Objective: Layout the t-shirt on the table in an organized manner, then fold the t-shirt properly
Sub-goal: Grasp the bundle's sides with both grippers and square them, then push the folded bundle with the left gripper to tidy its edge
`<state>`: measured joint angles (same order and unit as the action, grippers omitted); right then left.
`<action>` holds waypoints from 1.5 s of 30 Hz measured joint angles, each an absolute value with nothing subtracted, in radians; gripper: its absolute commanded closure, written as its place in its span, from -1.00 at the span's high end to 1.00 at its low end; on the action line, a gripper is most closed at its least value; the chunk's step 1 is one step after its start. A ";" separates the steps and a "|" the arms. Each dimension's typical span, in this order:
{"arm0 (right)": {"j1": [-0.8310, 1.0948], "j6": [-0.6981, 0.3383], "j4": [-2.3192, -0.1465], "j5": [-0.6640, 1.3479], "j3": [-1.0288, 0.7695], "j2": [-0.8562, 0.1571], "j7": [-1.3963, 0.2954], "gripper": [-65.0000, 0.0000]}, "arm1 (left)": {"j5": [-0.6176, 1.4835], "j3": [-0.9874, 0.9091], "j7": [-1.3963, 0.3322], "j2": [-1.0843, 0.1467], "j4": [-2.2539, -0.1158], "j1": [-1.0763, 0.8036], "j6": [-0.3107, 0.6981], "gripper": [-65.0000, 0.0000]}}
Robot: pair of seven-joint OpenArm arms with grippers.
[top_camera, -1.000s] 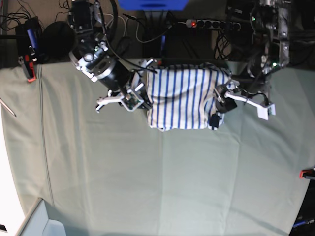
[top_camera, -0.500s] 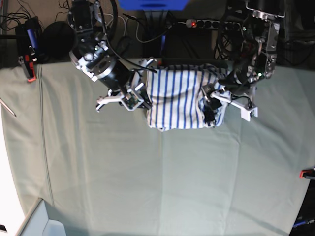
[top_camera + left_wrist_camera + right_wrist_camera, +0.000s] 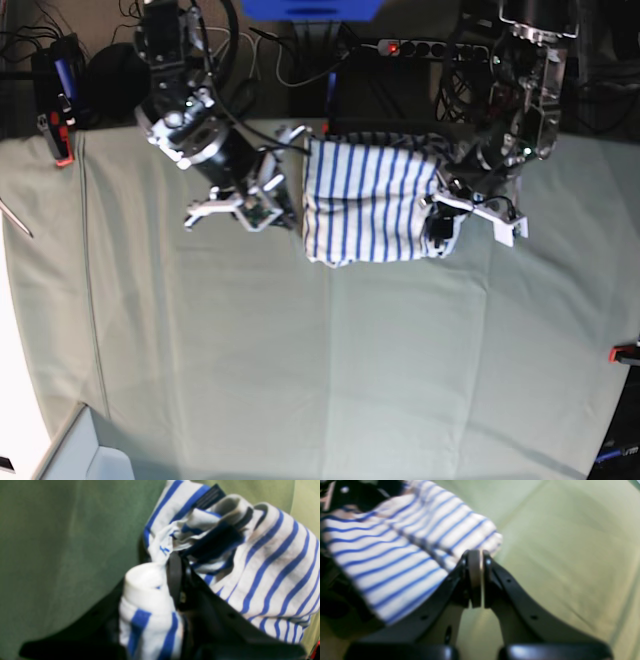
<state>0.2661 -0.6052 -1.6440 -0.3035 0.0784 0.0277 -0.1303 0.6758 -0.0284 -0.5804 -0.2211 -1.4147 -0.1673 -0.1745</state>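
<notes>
Shirt (image 3: 372,203): bunched near the desk's (image 3: 300,370) far edge, between my arms. My left pincer (image 3: 172,562): clamped on a gathered fold at its edge. My right pincer (image 3: 475,555): pressed shut, empty, beside the opposite edge. Near desk: broad bare cloth.

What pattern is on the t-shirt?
White with thin blue stripes on the t-shirt; the right wrist view shows it best.
</notes>
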 measured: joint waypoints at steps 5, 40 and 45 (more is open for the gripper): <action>0.266 -0.605 -1.657 -0.303 0.040 0.030 -0.131 -1.00 | 0.672 -0.021 -0.583 -0.221 -1.415 -0.155 -0.173 -1.00; 0.310 -0.605 -1.765 -0.307 -0.315 0.036 -0.130 -1.00 | 0.251 0.741 -0.593 -0.048 -1.052 0.495 0.169 -1.00; 0.311 -0.605 -1.765 -0.307 -0.315 0.036 -0.130 -1.00 | 0.228 0.737 -0.591 -0.047 -1.052 0.494 0.169 -1.00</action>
<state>0.3111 -0.6052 -1.7653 -0.3069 -0.3149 0.0357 -0.1299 0.2283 0.7368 -0.5907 -0.0467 -1.0515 0.4938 0.1692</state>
